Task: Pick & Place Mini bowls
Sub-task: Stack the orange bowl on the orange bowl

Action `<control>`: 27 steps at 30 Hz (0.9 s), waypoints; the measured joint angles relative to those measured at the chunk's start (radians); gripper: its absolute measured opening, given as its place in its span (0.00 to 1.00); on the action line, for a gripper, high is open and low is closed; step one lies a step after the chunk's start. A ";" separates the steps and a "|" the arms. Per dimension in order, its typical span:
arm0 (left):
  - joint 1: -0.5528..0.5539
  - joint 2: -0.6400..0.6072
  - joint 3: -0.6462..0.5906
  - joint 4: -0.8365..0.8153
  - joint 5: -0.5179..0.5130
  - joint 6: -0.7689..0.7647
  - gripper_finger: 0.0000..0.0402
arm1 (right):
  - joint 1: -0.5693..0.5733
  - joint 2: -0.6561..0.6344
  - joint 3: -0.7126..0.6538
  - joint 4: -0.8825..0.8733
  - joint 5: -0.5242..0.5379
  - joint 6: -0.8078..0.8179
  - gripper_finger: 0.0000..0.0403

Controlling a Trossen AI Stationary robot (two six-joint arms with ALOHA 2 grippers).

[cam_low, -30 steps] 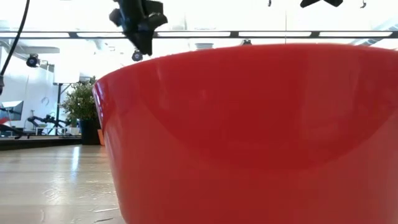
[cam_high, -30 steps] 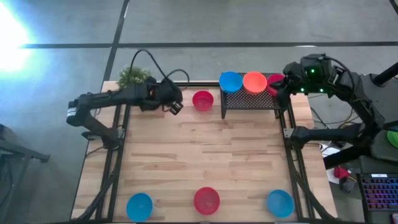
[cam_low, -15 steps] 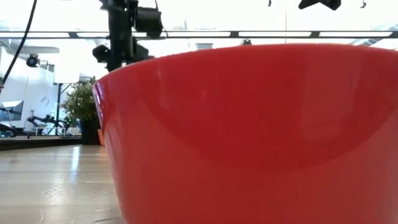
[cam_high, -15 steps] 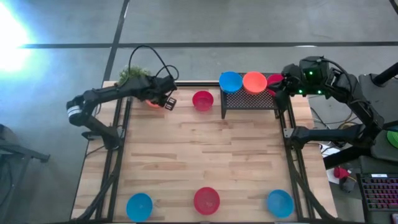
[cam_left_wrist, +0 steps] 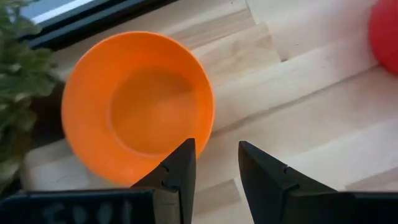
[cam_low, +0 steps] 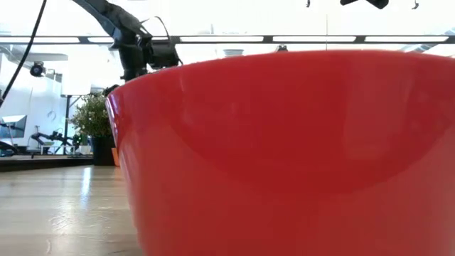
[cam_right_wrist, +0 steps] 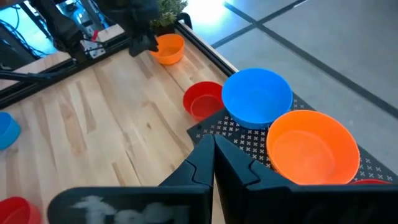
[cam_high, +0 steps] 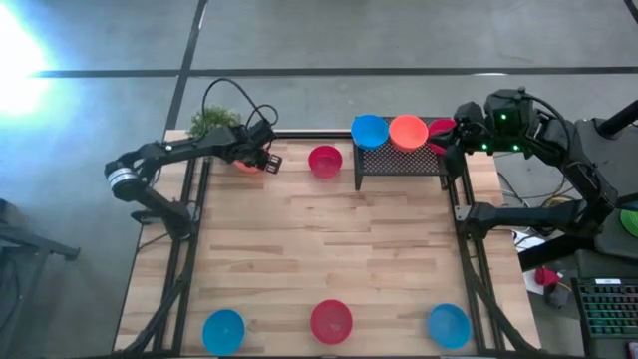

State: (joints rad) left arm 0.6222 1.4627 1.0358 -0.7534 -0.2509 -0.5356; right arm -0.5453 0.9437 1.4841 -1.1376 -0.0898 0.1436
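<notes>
An orange mini bowl (cam_left_wrist: pixel 137 112) sits upright on the table's far left corner, beside a potted plant (cam_high: pixel 213 121). My left gripper (cam_left_wrist: pixel 216 165) hovers open just above it; one finger stands over the bowl's rim, the other over bare wood. A red mini bowl (cam_high: pixel 325 160) rests further right. On a black mesh rack (cam_high: pixel 401 162) stand a blue bowl (cam_high: pixel 370 131), an orange bowl (cam_high: pixel 408 131) and a red bowl (cam_high: pixel 442 130). My right gripper (cam_right_wrist: pixel 213 146) waits shut, high beside the rack's right end, holding nothing.
Along the near edge sit a blue bowl (cam_high: pixel 223 331), a red bowl (cam_high: pixel 331 321) and another blue bowl (cam_high: pixel 449 325). That red bowl (cam_low: pixel 284 156) fills the low view. The wooden middle of the table (cam_high: pixel 329 249) is bare. Black frame rails run along both sides.
My left gripper has swung toward the table's far left corner and sunk toward the orange bowl, rolling its wrist as it went. Its fingers have stayed open.
</notes>
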 joint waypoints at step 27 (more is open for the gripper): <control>0.024 0.146 -0.028 0.092 -0.042 0.070 0.29 | 0.000 0.000 0.001 0.000 0.002 0.014 0.02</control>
State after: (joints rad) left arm 0.6464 1.6086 1.0080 -0.6609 -0.2932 -0.4652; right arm -0.5454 0.9440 1.4846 -1.1378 -0.0883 0.1579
